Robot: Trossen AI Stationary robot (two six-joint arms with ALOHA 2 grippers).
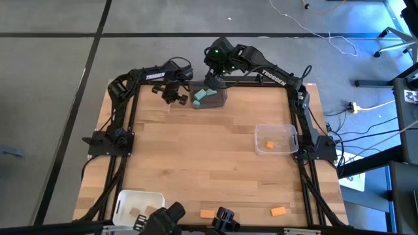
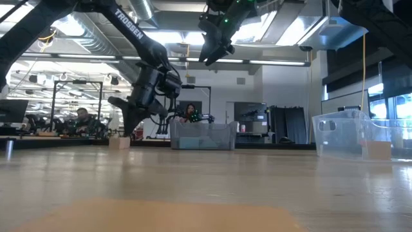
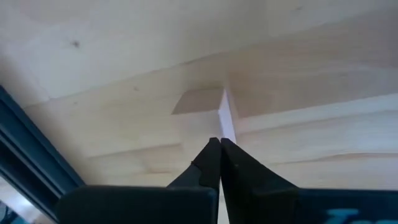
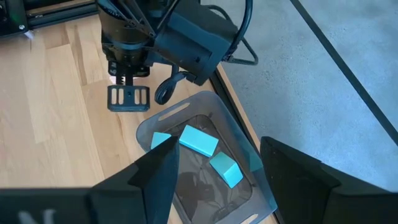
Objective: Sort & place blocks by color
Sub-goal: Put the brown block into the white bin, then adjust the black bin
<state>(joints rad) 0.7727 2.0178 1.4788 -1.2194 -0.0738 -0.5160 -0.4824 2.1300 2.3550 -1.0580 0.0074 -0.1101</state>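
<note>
My left gripper (image 3: 219, 144) is shut and points down near the table's far edge, just left of the dark grey bin (image 1: 210, 98). Its tips stand right at a pale tan block (image 3: 200, 101), which rests flat on the table (image 2: 119, 142). My right gripper (image 4: 217, 177) is open and empty, hovering high above the grey bin (image 4: 205, 168); it also shows in the low view (image 2: 215, 48). Three teal blocks (image 4: 199, 140) lie in that bin. Two orange blocks (image 1: 208, 213) (image 1: 278, 211) lie on the table near its near edge. My left gripper comes at the tan block from above, with its shut fingertips (image 3: 214, 149) at the block's edge (image 3: 227, 121). I cannot tell whether they touch it. The block lies on the table.
A clear bin (image 1: 287, 130) near the right edge holds an orange block (image 1: 270, 144). A white bin (image 1: 124, 199) at the near left corner holds tan blocks. The arms' black frames run along the table's left and right sides. The middle of the table shows bare wood.
</note>
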